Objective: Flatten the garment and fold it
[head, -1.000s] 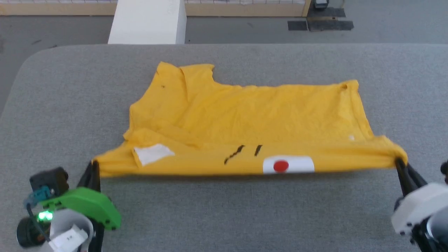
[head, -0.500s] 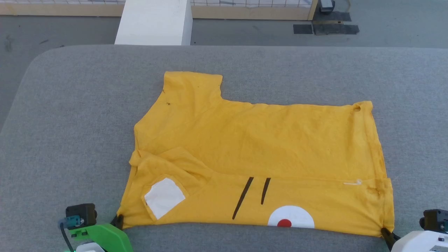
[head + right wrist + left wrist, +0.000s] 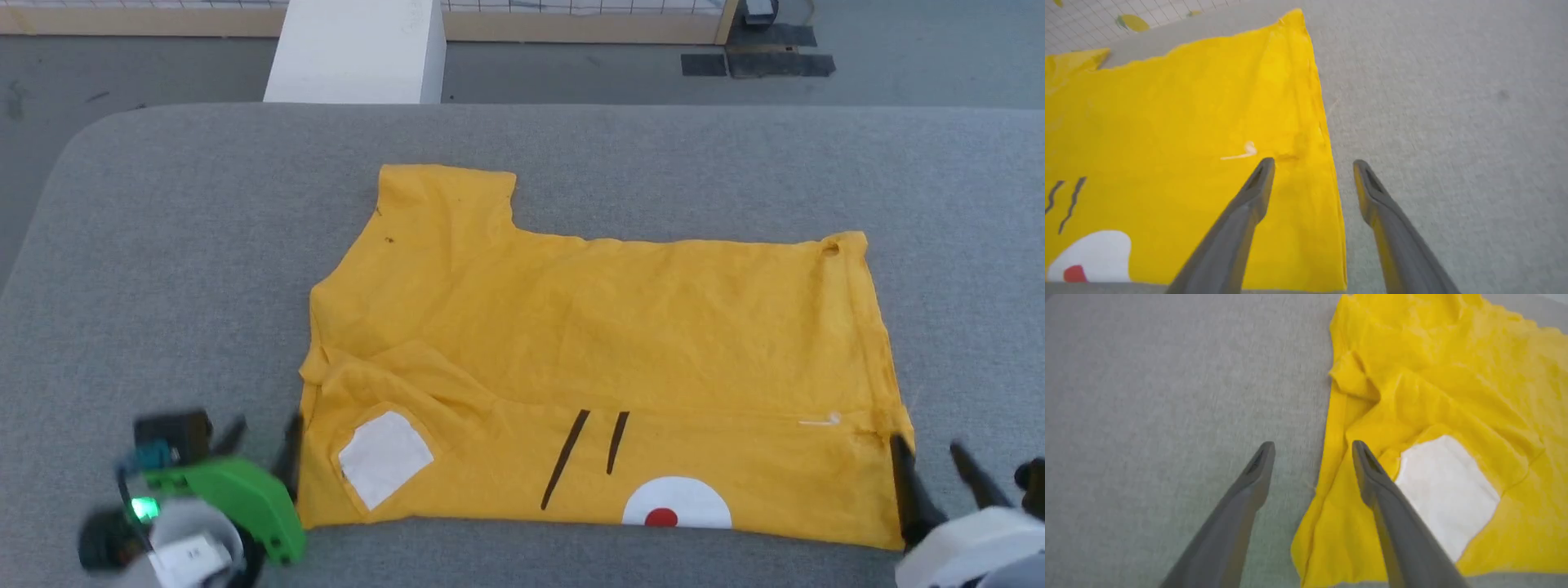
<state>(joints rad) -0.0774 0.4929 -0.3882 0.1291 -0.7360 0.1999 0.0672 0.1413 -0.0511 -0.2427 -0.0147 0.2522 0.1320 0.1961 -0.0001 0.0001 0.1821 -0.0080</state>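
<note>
Where the head view looks down on the grey padded table (image 3: 163, 245), entry one: the garment (image 3: 588, 343), yellow, spread nearly flat across the middle. Its sleeve end lies toward the robot's left, its straight hem-like edge toward the right, and its near long edge close to the table's front. A crease line runs its length just above the print, so the near strip is probably a first lengthwise fold laid over. Left gripper (image 3: 261, 441): fingers parted wide, nothing held, at the near left corner. Right gripper (image 3: 927, 457): likewise spread and empty, at the near right corner. The placement reads as two corners set down taut so the cloth lies straight.

Left wrist view: left gripper (image 3: 1312, 446) agape. One finger is over bare table, and the other crosses the garment's side edge beside the white patch (image 3: 1443, 490). Whether it touches the cloth cannot be told. The cloth is rumpled here, with a bunched fold beyond the patch, so flattening is judged unfinished at this end.

Right wrist view: right gripper (image 3: 1312, 163) agape, straddling the hem edge with one finger over yellow cloth and one over table. Nothing is pinched. The cloth is smooth here. Black lines (image 3: 1065, 200) and the white circle with red dot (image 3: 1090, 253) lie off toward the robot's left.
</note>
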